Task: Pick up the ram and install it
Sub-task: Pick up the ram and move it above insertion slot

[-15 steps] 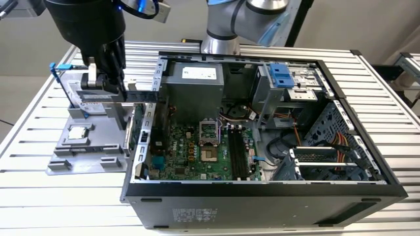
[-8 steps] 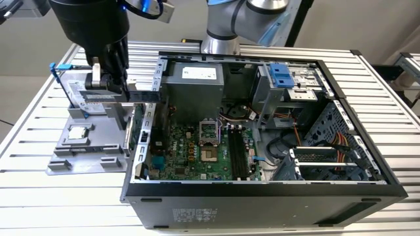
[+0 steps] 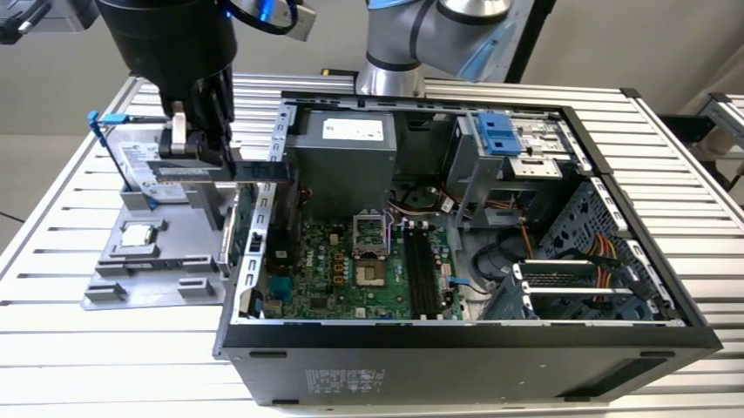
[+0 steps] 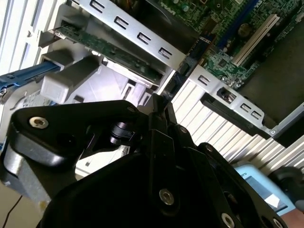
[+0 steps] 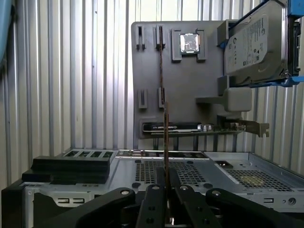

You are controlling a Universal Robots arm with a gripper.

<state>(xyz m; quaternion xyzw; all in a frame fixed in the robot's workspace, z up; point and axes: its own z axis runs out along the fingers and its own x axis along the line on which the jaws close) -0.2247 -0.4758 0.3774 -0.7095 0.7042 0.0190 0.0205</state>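
Clearly the pincer (image 5: pixel 166 190) is clamped on the ram (image 3: pixel 253 171), its dark label unreadable, beside the open computer case (image 3: pixel 465 340).

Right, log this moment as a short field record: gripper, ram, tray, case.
gripper: gripper has its fingers shut on the ram
ram: ram is out of the tray's slots, long side level, and reaches over the case wall on the exterior view's left
tray: grey tray beside the case carries a chip, a hard drive in a blue frame and a green card with a metal bracket
case: case is open, motherboard exposed
progress: ram picked up, not yet installed
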